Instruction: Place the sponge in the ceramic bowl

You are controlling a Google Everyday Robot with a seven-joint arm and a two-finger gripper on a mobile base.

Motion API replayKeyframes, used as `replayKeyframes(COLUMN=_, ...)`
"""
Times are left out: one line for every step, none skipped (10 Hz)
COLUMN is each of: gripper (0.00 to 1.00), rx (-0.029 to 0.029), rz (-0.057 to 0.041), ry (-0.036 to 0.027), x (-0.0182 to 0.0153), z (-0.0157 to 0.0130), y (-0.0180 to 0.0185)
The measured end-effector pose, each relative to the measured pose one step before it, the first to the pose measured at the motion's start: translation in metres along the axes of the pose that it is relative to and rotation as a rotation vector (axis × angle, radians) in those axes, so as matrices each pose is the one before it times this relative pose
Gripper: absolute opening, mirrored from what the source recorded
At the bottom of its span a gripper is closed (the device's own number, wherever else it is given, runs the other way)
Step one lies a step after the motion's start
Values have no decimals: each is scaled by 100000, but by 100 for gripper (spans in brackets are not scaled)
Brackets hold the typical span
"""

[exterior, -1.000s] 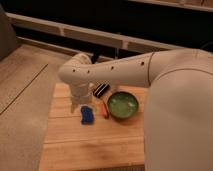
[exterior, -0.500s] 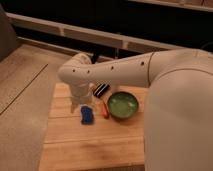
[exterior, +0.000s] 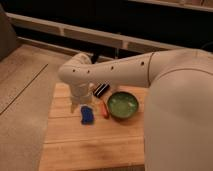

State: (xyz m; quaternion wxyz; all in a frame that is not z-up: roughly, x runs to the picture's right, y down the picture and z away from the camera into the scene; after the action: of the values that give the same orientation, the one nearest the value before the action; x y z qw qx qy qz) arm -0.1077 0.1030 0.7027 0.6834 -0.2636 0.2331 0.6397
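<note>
The sponge [exterior: 87, 115] lies flat on the wooden table [exterior: 90, 150], left of the bowl [exterior: 123, 105] and apart from it. An orange-red stick [exterior: 104, 111] lies between the two. The sponge's long axis runs from the near side of the table toward the far side, its far end leaning slightly left; it is roughly parallel to the stick. The gripper [exterior: 78, 106] hangs from the bent wrist of the white arm [exterior: 115, 72], well above the table and just beyond and left of the sponge's far end. Its jaws stand apart and hold nothing; whether a fingertip touches the sponge cannot be told. A black-and-white striped block [exterior: 101, 89] sits behind the stick, close to the wrist and near the bowl's far left rim. The bowl is upright with only its green inside showing. Compared with the frames from a second and half a second ago, nothing has shifted: sponge, stick, block and bowl lie in the same places, and the arm and gripper keep the same pose.
</note>
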Motion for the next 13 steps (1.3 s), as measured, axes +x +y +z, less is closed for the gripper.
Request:
replayKeyframes(gripper=65, rx=-4, rz=0, ry=3, x=-1, z=2, y=1)
replayKeyframes(gripper=65, rx=3, rz=-7, ry=-1, x=2, z=0, y=1)
replayKeyframes(gripper=65, rx=-4, rz=6, ry=0, x=-1, z=-2, y=-2)
replayKeyframes(gripper=65, rx=3, rz=-3, ry=7, x=1, z=4, y=0)
replayKeyframes(gripper=65, rx=-3, rz=0, ry=-1, x=0, z=0, y=-1)
replayKeyframes(gripper=65, rx=4, rz=9, ry=6, x=0, z=4, y=-3)
replayKeyframes(gripper=65, rx=-4, rz=3, ry=-6, x=0, z=-3, y=1)
replayKeyframes(gripper=65, rx=1, rz=11, ry=-3, x=-2, z=-2, y=-5)
replayKeyframes(gripper=65, rx=210, rz=-180, ry=-85, x=-46, z=61, y=1)
replayKeyframes(gripper=65, rx=396, rz=-261, ry=-795, x=-373, z=34, y=-76)
replayKeyframes(gripper=65, rx=424, rz=-1323, ry=-1527, x=-786, z=105, y=-236)
replayKeyframes(gripper=65, rx=899, rz=-2856, ry=-3099, x=-1684, z=176, y=-837)
replayKeyframes(gripper=65, rx=237, rz=-4732, ry=-3681, x=-2202, z=251, y=-1176)
